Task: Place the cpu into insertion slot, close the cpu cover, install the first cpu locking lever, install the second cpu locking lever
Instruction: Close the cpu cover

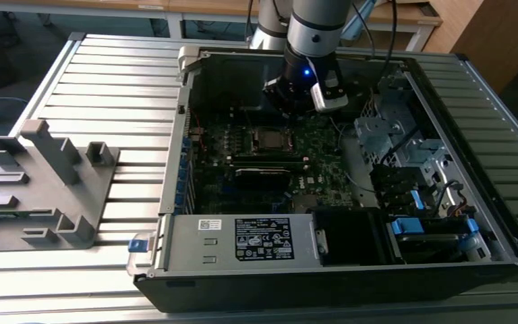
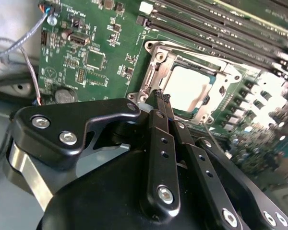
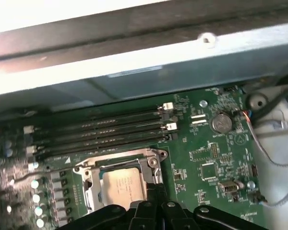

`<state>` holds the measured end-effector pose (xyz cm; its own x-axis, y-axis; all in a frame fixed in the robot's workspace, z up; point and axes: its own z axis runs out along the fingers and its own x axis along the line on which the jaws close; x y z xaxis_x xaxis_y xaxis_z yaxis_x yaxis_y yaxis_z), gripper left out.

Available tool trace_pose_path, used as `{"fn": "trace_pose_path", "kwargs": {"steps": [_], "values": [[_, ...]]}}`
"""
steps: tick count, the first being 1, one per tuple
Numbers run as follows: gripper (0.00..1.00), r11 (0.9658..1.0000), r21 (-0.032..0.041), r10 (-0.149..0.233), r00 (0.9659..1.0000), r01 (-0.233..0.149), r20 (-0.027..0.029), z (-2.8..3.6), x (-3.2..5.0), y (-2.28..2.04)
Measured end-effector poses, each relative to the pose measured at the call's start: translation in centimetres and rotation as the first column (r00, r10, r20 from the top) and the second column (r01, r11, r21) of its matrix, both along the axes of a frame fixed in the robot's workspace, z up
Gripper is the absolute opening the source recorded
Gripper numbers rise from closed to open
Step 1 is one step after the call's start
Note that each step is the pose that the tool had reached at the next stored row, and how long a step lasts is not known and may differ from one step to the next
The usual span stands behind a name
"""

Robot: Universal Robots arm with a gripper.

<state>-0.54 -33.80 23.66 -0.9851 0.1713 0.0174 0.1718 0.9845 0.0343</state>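
table: slatted metal, carries all below.
case: black, open side up, flat on table, toward the exterior view's right.
fixture: grey, stepped, on table at the exterior view's left, well apart from case.
PSU: grey box, white label, inside case at near wall.
board: green, flat on case floor.
card: long, black, on board, near PSU.
RAM slots: four, black, side by side.
coin cell: silver, round, on board, near grey wires.
drive cage: grey metal, beside board on the exterior view's right.
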Motion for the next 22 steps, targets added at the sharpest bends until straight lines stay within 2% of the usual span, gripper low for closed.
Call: {"fn": "trace_pose_path", "kwargs": {"steps": [2,4,22], "values": [[0.11,0.9996,-0.0002,0.030,0.9996,-0.030,0.0000,-0.01,0.00,0.00],[0.11,0.9993,0.0000,0.038,0.9993,-0.038,0.0000,-0.02,-0.01,0.00],[0.11,0.9993,0.0001,0.039,0.9993,-0.039,0.0000,-0.03,-0.28,0.00]]}}
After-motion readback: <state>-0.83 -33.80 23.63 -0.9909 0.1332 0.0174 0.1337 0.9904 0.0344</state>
